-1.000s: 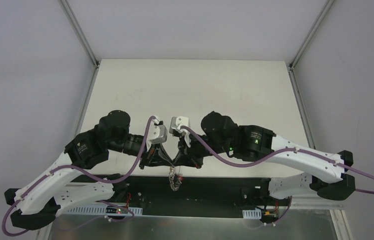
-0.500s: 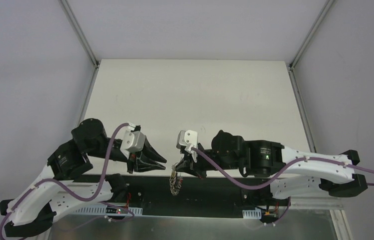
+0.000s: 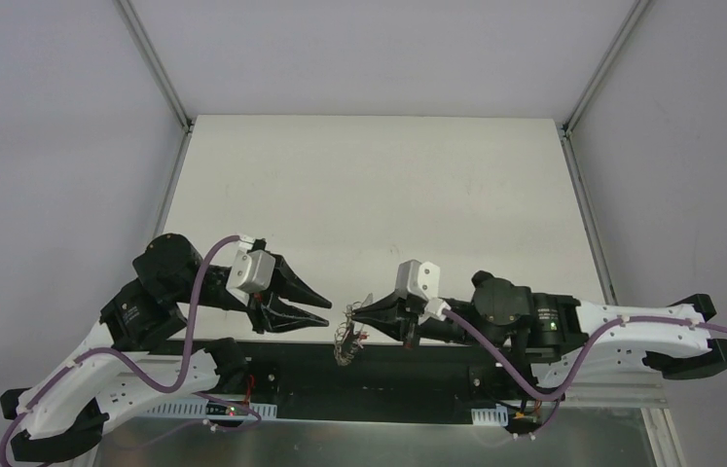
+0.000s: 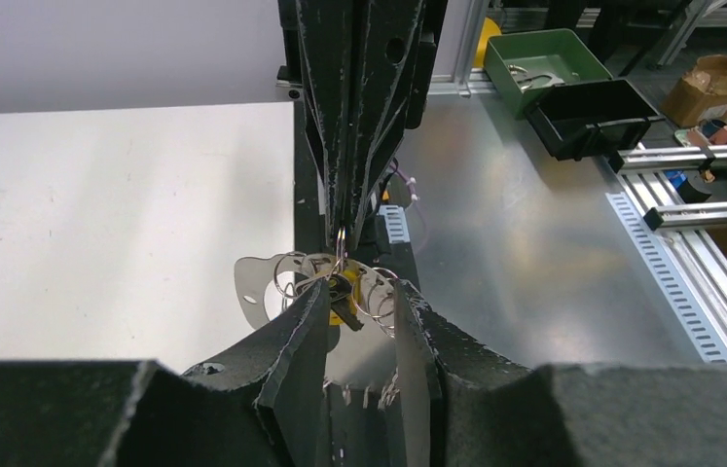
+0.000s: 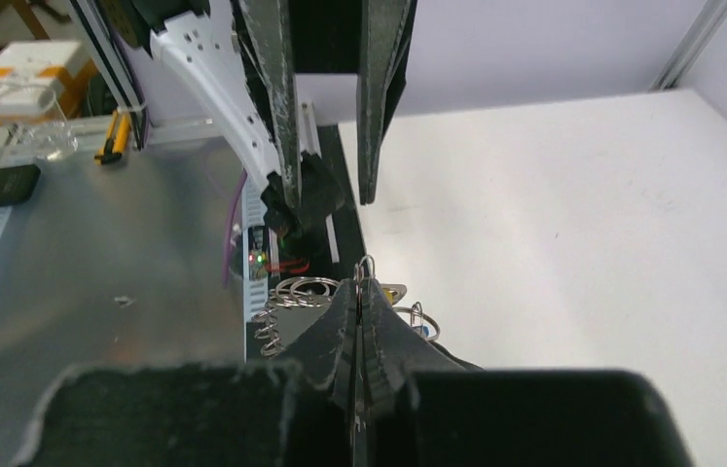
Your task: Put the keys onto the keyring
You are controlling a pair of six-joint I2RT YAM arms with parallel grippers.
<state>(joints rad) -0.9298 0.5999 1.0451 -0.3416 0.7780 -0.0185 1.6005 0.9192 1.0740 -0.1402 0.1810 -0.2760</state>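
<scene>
1. At the near edge of the white tabletop (image 3: 369,185), the two arms point their tips at each other.
2. Right gripper (image 3: 361,309): clenched on the thin silver metal keyring (image 5: 366,265), pinching its loop.
3. Small silver keys (image 3: 345,342), a touch of yellow among them, hang bunched from the ring, just below the right fingertips.
4. Left gripper (image 3: 326,311): released, fingers parted and empty, just beside the bunch and apart from it in the top view.

Counter (image 3: 369,185): white, matte, rectangular, faintly scuffed, grey walls round three sides, metal posts (image 3: 155,68) at both far corners; black strip (image 3: 388,381) along near edge carries the arm bases (image 3: 228,362), brushed metal sheet (image 3: 369,443) just beyond it.
</scene>
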